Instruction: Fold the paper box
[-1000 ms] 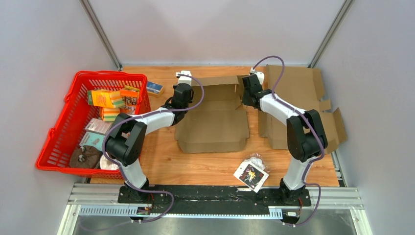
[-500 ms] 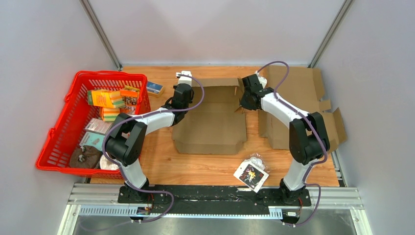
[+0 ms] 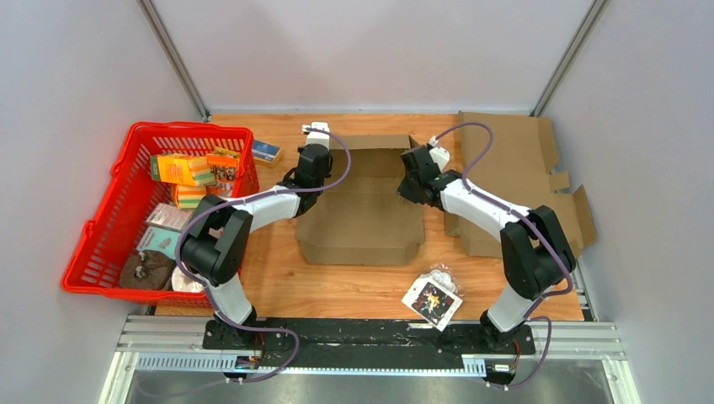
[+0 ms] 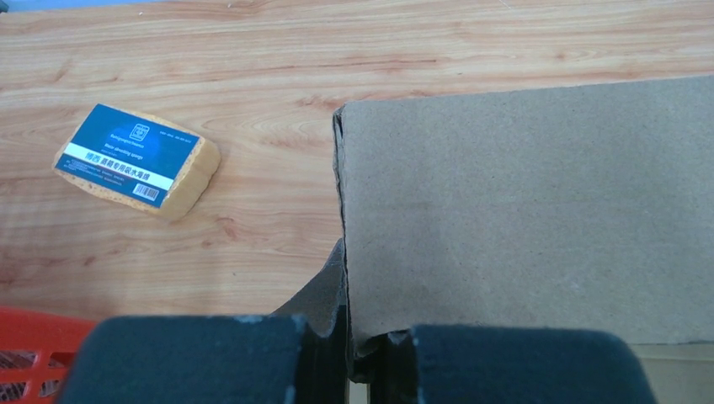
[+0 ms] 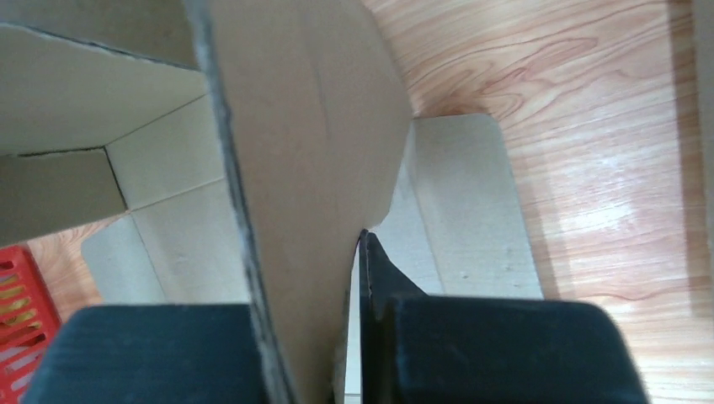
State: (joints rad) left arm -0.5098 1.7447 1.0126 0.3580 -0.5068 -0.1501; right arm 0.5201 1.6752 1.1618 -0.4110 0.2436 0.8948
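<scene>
paper box point(image 3: 362, 210) side walls pinched: left hand point(image 4: 358, 341), right hand point(image 5: 337, 337)

the blue label point(image 4: 126, 153) on the sponge point(image 4: 192, 172) bears a barcode; its print is illegible

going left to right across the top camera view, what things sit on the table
red basket → blue sponge → cardboard box → flat cardboard
</scene>
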